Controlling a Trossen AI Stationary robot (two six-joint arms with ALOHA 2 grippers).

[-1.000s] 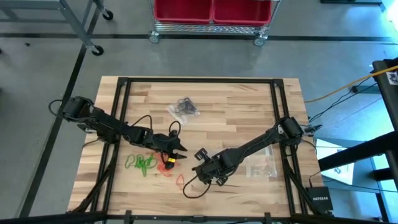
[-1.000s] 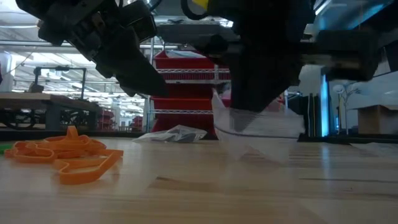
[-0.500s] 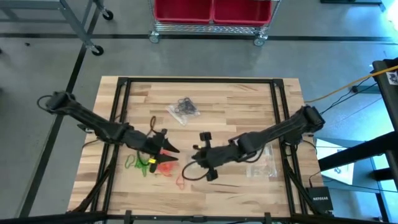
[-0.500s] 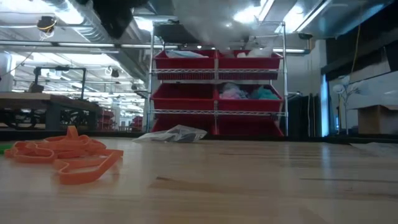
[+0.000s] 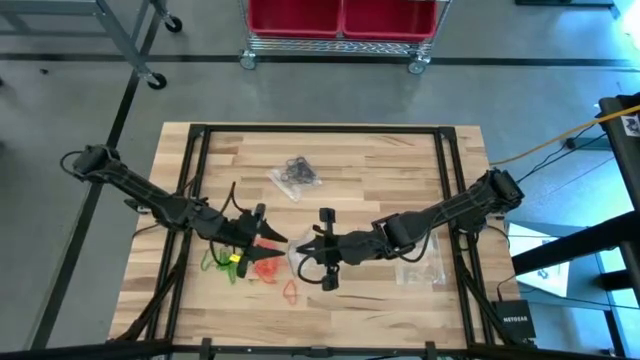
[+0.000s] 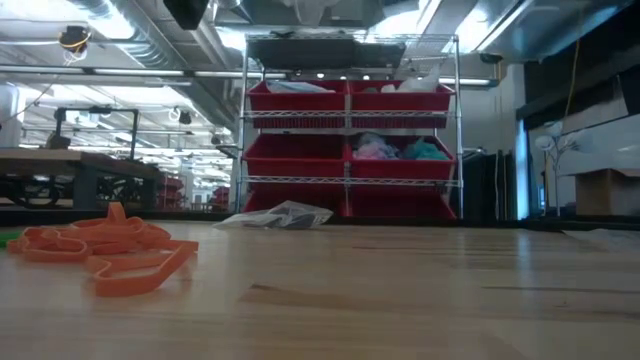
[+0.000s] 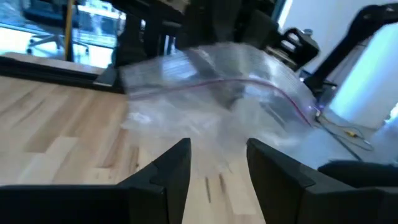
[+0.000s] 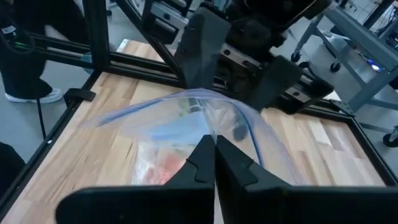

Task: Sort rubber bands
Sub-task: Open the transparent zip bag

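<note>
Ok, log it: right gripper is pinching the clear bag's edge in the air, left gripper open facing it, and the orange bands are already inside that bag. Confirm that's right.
Not quite. The orange bands lie loose on the table, as the low view shows, not in the bag. The rest stands: the right gripper is shut on the clear bag, and the left gripper is open, facing it.

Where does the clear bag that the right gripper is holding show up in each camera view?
High: clear bag at centre, between both grippers.
Low: not clearly in it.
Left wrist: fills the middle.
Right wrist: pinched above the fingers.
Shared landmark: wooden table.
</note>
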